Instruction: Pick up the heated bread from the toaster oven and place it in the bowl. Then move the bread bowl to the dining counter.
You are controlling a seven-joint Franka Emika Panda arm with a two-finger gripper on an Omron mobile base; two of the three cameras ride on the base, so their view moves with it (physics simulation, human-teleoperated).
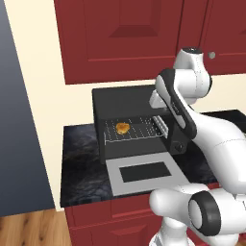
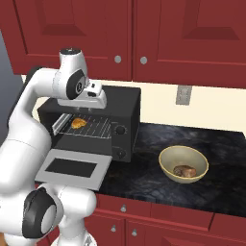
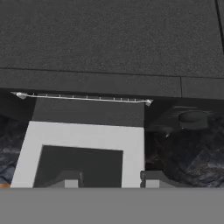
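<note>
End effector above the open black boxy toaster oven [image 2: 96,115]; nothing in its grip.
Its fingertips [image 3: 70,179] stand partly apart over the lowered grey door [image 3: 83,144]. Small golden-orange bread [image 1: 123,127] lies on the oven's wire rack [image 1: 132,130]. Tan round bowl [image 2: 184,164] sits right of the oven on the dark marbled bench [image 2: 216,144].

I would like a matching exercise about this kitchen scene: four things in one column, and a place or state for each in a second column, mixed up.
Things:
1. heated bread
2. oven door
3. bowl
4. wall outlet

Places or states:
A. folded down flat, open
B. on the wall above the counter, right of the toaster oven
C. on the wire rack inside the oven
D. on the counter, holding a brownish piece

Pairs: 1-C, 2-A, 3-D, 4-B
</note>
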